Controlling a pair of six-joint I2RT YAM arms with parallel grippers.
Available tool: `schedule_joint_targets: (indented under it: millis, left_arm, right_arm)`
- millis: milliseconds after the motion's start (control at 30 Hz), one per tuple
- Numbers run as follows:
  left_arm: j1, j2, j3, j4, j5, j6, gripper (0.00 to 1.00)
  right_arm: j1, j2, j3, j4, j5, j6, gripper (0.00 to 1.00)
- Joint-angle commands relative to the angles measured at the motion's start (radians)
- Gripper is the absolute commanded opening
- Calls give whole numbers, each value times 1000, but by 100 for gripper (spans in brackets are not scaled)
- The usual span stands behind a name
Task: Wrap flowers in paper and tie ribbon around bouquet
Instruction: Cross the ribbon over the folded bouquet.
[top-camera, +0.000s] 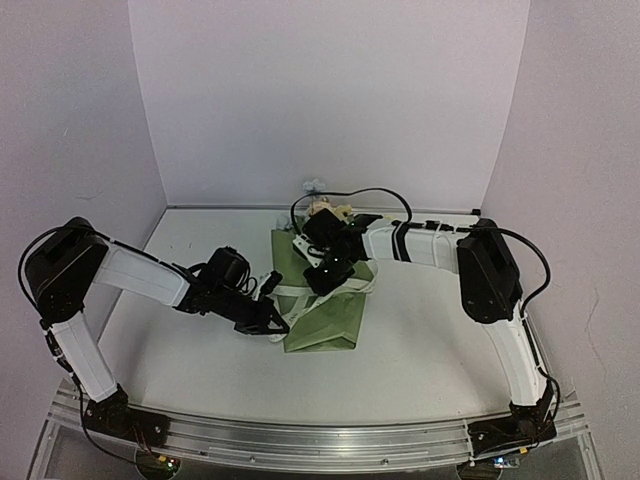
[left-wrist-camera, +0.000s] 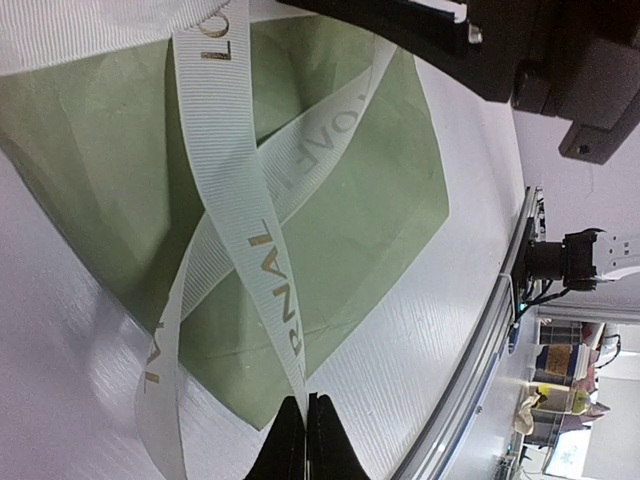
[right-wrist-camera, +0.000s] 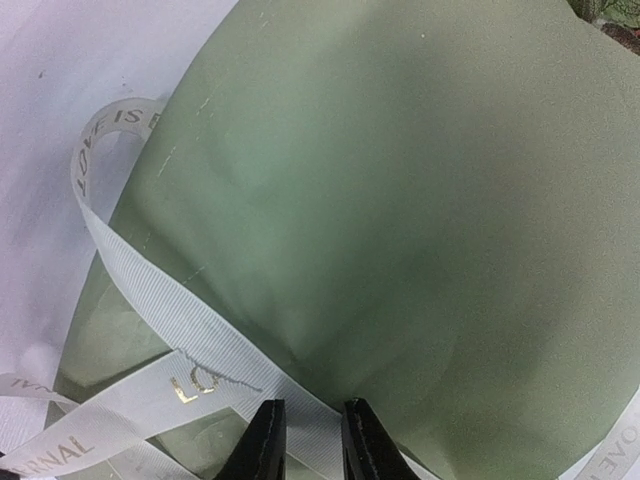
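The bouquet (top-camera: 322, 305), a cone of matte olive-green paper (right-wrist-camera: 400, 200), lies flat near the middle of the white table (top-camera: 430, 340). Its pale yellow flowers (top-camera: 327, 210) poke out at the 12 o'clock end and its broad folded end points to 6 o'clock. We judge the wrapping done and the tying under way.

A long cream-white ribbon (left-wrist-camera: 250, 225) with printed lettering crosses itself over the paper. One strand loops off toward 9 o'clock onto the bare table.

The left gripper (left-wrist-camera: 306, 412) sits just off the cone's 8 o'clock corner. Its fingers are pressed together on the ribbon, which runs straight into their tips. That grip seems meant to keep this strand taut and lifted clear of the paper, so the crossing stays open for the other arm.

The right gripper (right-wrist-camera: 312, 420) reaches in from 2 o'clock and hangs low over the middle of the cone. Its fingers stand a little apart, and a strand shows in the gap between them. We read it as lined up to take that strand, not clamped on it. No knot shows in the parts we can see.
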Motion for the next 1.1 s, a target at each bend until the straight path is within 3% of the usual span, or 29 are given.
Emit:
schedule_joint_targets:
  millis: [0, 1067]
  left_arm:
    - [-8, -49, -11, 44, 29, -18, 4]
    - [-10, -164, -49, -17, -42, -47, 1]
  right_arm:
    - [0, -45, 20, -7, 30, 2, 23]
    - [-1, -112, 78, -4, 87, 42, 31]
